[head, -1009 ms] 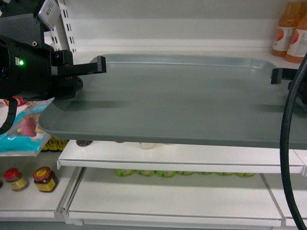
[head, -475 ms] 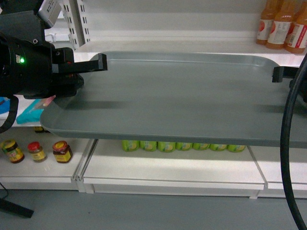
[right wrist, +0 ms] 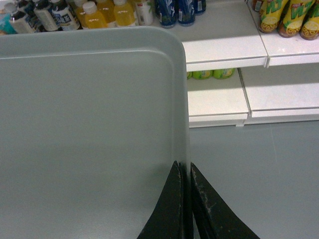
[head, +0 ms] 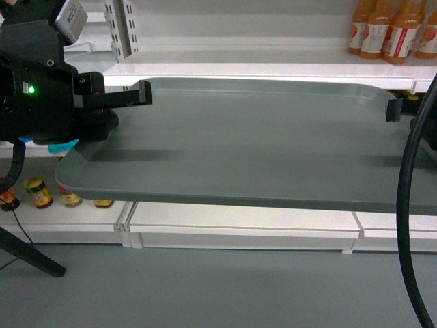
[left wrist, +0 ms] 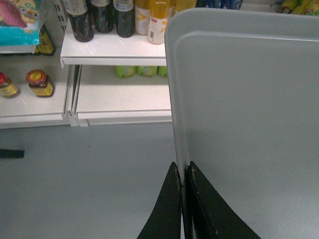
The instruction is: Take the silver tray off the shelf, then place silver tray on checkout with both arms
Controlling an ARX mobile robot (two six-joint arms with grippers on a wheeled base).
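The silver tray [head: 259, 143] hangs level in the air in front of the shelf [head: 259, 68], clear of the board. My left gripper [head: 142, 96] is shut on the tray's left rim, and the left wrist view shows both black fingers pinching that rim [left wrist: 182, 168] with the tray [left wrist: 249, 109] filling the right side. My right gripper [head: 393, 109] is shut on the right rim; in the right wrist view its fingers clamp the edge [right wrist: 185, 167] of the tray [right wrist: 89, 129]. The checkout is out of view.
Juice bottles [head: 382, 31] stand on the upper shelf at right, jars [head: 41, 193] on a low shelf at left. Grey floor [head: 205, 287] lies below, with a dark slanted leg [head: 31, 256] at lower left. A black cable [head: 408, 205] hangs at the right.
The shelves have slid upward and shrunk in the head view and grey floor has come into sight. The tray stays fixed between both grippers.
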